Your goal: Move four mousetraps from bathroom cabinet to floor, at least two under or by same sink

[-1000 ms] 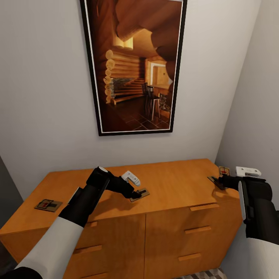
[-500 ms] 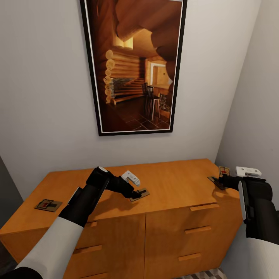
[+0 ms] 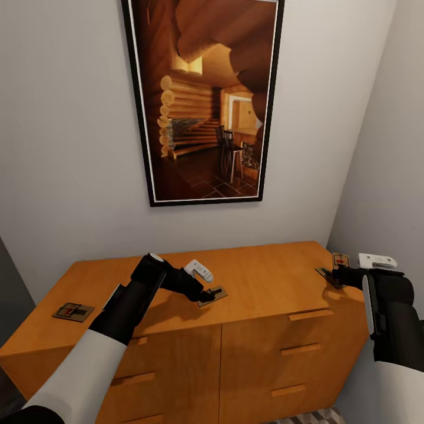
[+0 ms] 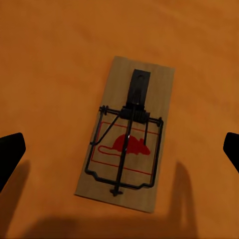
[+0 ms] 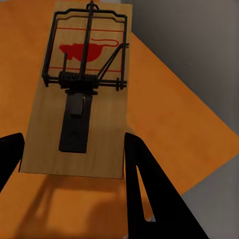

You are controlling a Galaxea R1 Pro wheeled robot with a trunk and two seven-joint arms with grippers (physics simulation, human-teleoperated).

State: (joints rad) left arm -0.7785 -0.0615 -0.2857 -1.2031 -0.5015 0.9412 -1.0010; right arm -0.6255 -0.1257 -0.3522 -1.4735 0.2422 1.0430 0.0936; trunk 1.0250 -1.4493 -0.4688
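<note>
In the left wrist view the left gripper's fingers [image 4: 10, 154] sit spread wide, one dark tip at each side, with a mousetrap [image 4: 128, 144] lying flat between them but touching neither. That spacing suits a straddling approach: the board is thin, so the fingers must drop past its long edges before closing. From the head view the left gripper [image 3: 207, 294] hovers just over this middle trap [image 3: 213, 294] on the cabinet [image 3: 265, 294] top surface.

On the right, the fingers [image 5: 142, 189] flank the near end of a second trap [image 5: 82, 94], one tip beside its edge; whether they pinch it I cannot tell. This trap lies by the cabinet's far right corner, near the right gripper [image 3: 335, 274], so it calls for care.

A third trap [image 3: 73, 311] rests at the left end, well apart. None is on the bathroom floor [image 3: 306, 417] yet.
</note>
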